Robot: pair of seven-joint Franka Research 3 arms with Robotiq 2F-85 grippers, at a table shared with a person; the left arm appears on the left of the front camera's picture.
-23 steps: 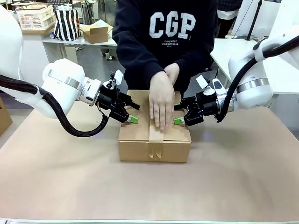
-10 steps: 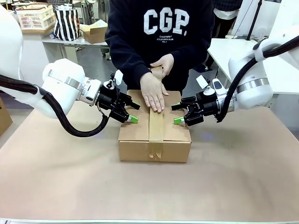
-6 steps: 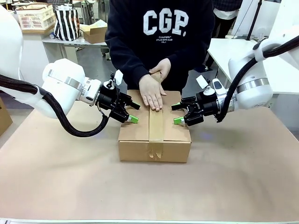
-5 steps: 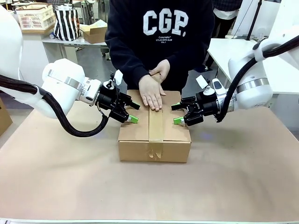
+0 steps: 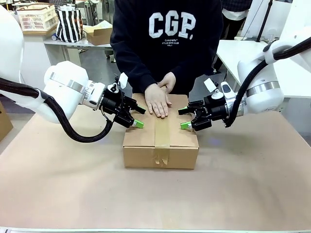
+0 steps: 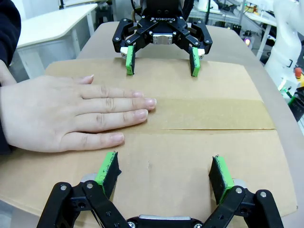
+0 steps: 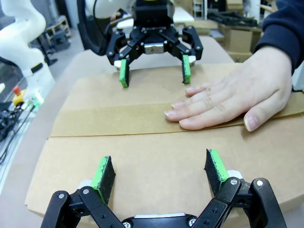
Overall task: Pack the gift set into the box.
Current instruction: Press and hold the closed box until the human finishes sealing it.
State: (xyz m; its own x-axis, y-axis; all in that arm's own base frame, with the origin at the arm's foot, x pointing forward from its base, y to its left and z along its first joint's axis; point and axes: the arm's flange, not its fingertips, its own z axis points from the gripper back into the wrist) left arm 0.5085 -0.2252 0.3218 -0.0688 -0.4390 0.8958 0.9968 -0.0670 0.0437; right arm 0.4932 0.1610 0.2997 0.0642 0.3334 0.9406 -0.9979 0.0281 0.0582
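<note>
Sealing: the box (image 5: 160,141) sits mid-table, flaps shut, a tape (image 5: 162,138) strip running along the seam and over the near face.
Hand: the person's hand (image 5: 158,100) lies flat on the far end of the tape, likely pressing it so it sticks.
Left gripper (image 5: 136,116): spread wide, grasping nothing, pads resting at the box's left top edge, seemingly to hold that flap down.
Right gripper (image 5: 184,118): likewise splayed and empty at the right top edge, mirroring the other, so the lid stays level under the tape.
Stage: packing looks finished; only the closure needs rubbing down, I'd judge.
</note>
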